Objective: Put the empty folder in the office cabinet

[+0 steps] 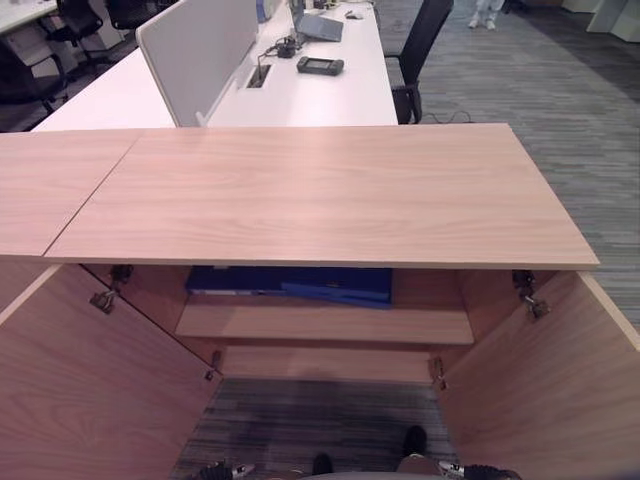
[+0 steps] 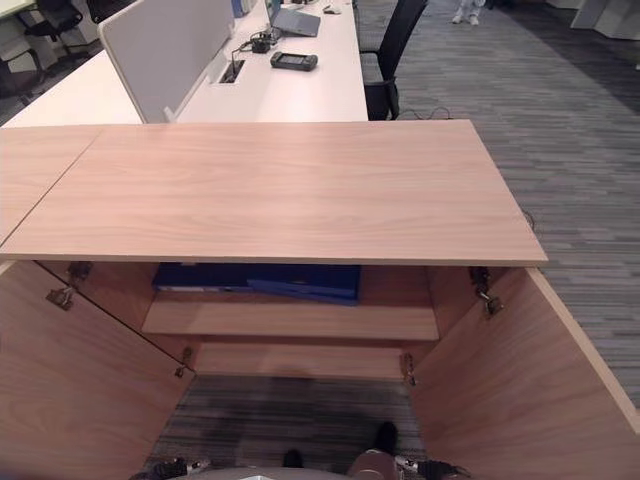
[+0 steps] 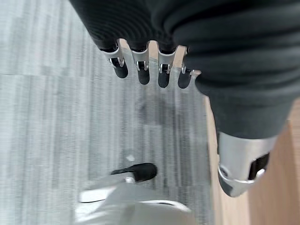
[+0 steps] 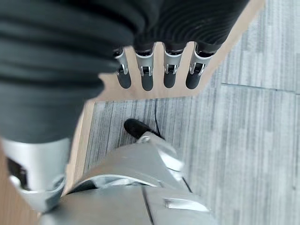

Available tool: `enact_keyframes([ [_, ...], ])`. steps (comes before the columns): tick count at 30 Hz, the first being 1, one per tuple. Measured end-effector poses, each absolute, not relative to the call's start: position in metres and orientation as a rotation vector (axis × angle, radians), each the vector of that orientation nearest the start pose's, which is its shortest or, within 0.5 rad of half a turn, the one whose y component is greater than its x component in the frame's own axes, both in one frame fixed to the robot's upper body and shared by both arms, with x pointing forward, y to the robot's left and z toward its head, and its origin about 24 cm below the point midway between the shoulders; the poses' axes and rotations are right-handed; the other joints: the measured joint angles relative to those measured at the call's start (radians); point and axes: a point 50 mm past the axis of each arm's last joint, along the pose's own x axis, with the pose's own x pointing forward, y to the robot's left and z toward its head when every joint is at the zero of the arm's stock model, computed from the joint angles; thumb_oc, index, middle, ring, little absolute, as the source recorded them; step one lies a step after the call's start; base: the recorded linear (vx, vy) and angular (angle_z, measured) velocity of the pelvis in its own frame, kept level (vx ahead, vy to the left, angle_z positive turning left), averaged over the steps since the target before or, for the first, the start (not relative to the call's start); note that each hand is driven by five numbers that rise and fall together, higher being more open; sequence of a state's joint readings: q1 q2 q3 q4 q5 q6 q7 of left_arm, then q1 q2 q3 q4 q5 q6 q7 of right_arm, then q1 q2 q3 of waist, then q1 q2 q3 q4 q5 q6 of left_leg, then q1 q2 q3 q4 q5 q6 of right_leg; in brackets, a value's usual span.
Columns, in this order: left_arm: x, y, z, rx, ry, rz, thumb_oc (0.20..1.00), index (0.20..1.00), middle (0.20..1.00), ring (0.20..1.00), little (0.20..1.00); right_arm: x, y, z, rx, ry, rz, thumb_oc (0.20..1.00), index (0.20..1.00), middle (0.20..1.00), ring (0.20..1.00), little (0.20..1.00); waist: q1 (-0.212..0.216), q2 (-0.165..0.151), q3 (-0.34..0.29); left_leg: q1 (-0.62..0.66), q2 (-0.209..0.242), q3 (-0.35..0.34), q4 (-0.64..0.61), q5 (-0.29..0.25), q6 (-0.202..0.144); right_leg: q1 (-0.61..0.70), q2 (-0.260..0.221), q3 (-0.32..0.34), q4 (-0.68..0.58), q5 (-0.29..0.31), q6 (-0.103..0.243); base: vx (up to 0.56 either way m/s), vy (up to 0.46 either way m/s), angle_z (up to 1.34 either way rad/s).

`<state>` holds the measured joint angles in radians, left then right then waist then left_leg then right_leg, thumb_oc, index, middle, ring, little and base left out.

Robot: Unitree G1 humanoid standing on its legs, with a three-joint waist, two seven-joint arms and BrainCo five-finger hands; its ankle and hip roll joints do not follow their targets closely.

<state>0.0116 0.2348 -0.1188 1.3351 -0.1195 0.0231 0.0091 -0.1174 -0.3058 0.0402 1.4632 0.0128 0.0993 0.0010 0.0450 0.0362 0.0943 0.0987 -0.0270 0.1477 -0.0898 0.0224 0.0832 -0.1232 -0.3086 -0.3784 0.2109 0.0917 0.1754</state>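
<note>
Cabinet (image 1: 320, 190) stands open, both doors (image 1: 90, 390) swung out toward the robot. Blue folder (image 1: 300, 283) lies flat on the upper shelf (image 1: 325, 322), tucked under the cabinet top, so placement looks done. The remaining step is likely closing up: push each door by its outer edge, evenly, and check that the folder edge sits clear of the door line. Left hand (image 3: 150, 70) hangs low over the carpet, fingers straight and apart, holding nothing. Right hand (image 4: 159, 70) likewise, fingers relaxed, empty, beside the right door edge.
</note>
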Motion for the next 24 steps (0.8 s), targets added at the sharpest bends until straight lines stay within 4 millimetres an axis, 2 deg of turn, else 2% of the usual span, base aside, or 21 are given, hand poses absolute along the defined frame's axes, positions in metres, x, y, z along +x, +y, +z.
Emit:
enact_keyframes([
  [1, 0.055, 0.239, -0.168, 0.182, 1.372, 0.147, 1.0, 1.0, 1.0, 1.0, 1.0, 0.076, -0.272, -0.156, -0.275, 1.438, -0.2, 1.0, 1.0, 1.0, 1.0, 1.0, 0.01, 0.009, -0.004, -0.005, 0.019, 0.005, 0.0, 0.002, -0.003, 0.008, -0.003, 0.003, 0.024, -0.016, -0.001, -0.11, -0.053, -0.36],
  [2, 0.052, 0.24, -0.168, 0.188, 1.381, 0.146, 1.0, 1.0, 1.0, 1.0, 1.0, 0.073, -0.272, -0.157, -0.272, 1.443, -0.199, 1.0, 1.0, 1.0, 1.0, 1.0, 0.027, 0.006, -0.014, -0.003, 0.045, 0.013, 0.001, 0.003, -0.026, 0.024, -0.014, 0.008, 0.062, -0.045, 0.013, -0.05, -0.024, -0.34],
  [3, 0.049, 0.242, -0.168, 0.191, 1.388, 0.149, 1.0, 1.0, 1.0, 1.0, 1.0, 0.074, -0.269, -0.157, -0.268, 1.444, -0.193, 1.0, 1.0, 1.0, 1.0, 1.0, 0.037, -0.006, -0.03, -0.01, 0.058, 0.012, 0.001, -0.004, -0.046, 0.054, -0.018, 0.014, 0.032, -0.049, 0.015, -0.1, -0.082, -0.41],
  [4, 0.044, 0.25, -0.167, 0.205, 1.404, 0.164, 1.0, 1.0, 1.0, 1.0, 1.0, 0.071, -0.262, -0.16, -0.255, 1.45, -0.18, 1.0, 1.0, 1.0, 1.0, 1.0, 0.043, -0.051, -0.042, -0.015, 0.039, 0.016, 0.001, -0.007, -0.069, 0.095, -0.031, 0.023, -0.022, -0.001, 0.003, -0.11, -0.107, -0.42],
  [5, 0.043, 0.253, -0.166, 0.21, 1.412, 0.17, 1.0, 1.0, 1.0, 1.0, 1.0, 0.071, -0.259, -0.161, -0.248, 1.451, -0.172, 1.0, 1.0, 1.0, 1.0, 1.0, 0.052, -0.077, -0.047, -0.019, 0.034, 0.018, 0.001, 0.0, -0.09, 0.114, -0.026, 0.035, -0.078, -0.043, 0.011, -0.14, -0.148, -0.37],
  [8, 0.046, 0.233, -0.171, 0.178, 1.417, 0.142, 1.0, 1.0, 1.0, 1.0, 1.0, 0.072, -0.263, -0.16, -0.264, 1.445, -0.178, 1.0, 1.0, 1.0, 1.0, 1.0, 0.051, -0.059, -0.06, -0.043, 0.057, 0.024, 0.011, -0.001, -0.102, 0.124, 0.02, 0.095, -0.162, -0.044, 0.005, -0.13, -0.136, -0.33],
  [11, 0.054, 0.23, -0.171, 0.18, 1.399, 0.129, 1.0, 1.0, 1.0, 1.0, 1.0, 0.064, -0.256, -0.163, -0.277, 1.464, -0.138, 1.0, 1.0, 1.0, 1.0, 1.0, 0.05, -0.045, -0.069, -0.061, 0.077, 0.037, 0.041, -0.01, -0.12, 0.125, 0.048, 0.119, -0.216, -0.03, -0.012, -0.09, -0.123, -0.28],
  [13, 0.062, 0.227, -0.17, 0.177, 1.375, 0.118, 1.0, 1.0, 1.0, 1.0, 1.0, 0.055, -0.247, -0.167, -0.261, 1.486, -0.125, 1.0, 1.0, 1.0, 1.0, 1.0, 0.043, -0.054, -0.086, -0.069, 0.091, 0.039, 0.041, -0.002, -0.139, 0.118, 0.061, 0.123, -0.257, -0.013, -0.003, -0.22, -0.382, -0.22],
  [14, 0.064, 0.223, -0.171, 0.179, 1.355, 0.095, 1.0, 1.0, 1.0, 1.0, 1.0, 0.052, -0.24, -0.169, -0.265, 1.487, -0.1, 1.0, 1.0, 1.0, 1.0, 1.0, 0.047, -0.061, -0.116, -0.09, 0.11, 0.056, 0.039, 0.006, -0.141, 0.122, 0.079, 0.124, -0.29, -0.004, -0.003, -0.23, -0.403, -0.2],
  [17, 0.066, 0.229, -0.169, 0.202, 1.344, 0.096, 1.0, 1.0, 1.0, 1.0, 1.0, 0.053, -0.231, -0.171, -0.259, 1.473, -0.077, 1.0, 1.0, 1.0, 1.0, 1.0, 0.038, -0.084, -0.12, -0.082, 0.133, 0.052, 0.04, 0.016, -0.161, 0.12, 0.116, 0.149, -0.291, 0.013, -0.015, -0.15, -0.24, -0.06],
  [18, 0.066, 0.224, -0.17, 0.191, 1.343, 0.09, 1.0, 1.0, 1.0, 1.0, 1.0, 0.048, -0.233, -0.171, -0.266, 1.482, -0.089, 1.0, 1.0, 1.0, 1.0, 1.0, 0.023, -0.075, -0.117, -0.096, 0.163, 0.043, 0.06, 0.023, -0.169, 0.125, 0.139, 0.14, -0.289, 0.012, -0.034, -0.23, -0.353, 0.04],
  [24, 0.068, 0.22, -0.171, 0.163, 1.339, 0.099, 1.0, 1.0, 1.0, 1.0, 1.0, 0.046, -0.237, -0.17, -0.242, 1.47, -0.117, 1.0, 1.0, 1.0, 1.0, 1.0, 0.018, -0.038, -0.091, -0.086, 0.243, 0.041, 0.087, 0.019, -0.188, 0.124, 0.225, 0.154, -0.282, -0.002, -0.079, -0.17, -0.18, -0.09],
])
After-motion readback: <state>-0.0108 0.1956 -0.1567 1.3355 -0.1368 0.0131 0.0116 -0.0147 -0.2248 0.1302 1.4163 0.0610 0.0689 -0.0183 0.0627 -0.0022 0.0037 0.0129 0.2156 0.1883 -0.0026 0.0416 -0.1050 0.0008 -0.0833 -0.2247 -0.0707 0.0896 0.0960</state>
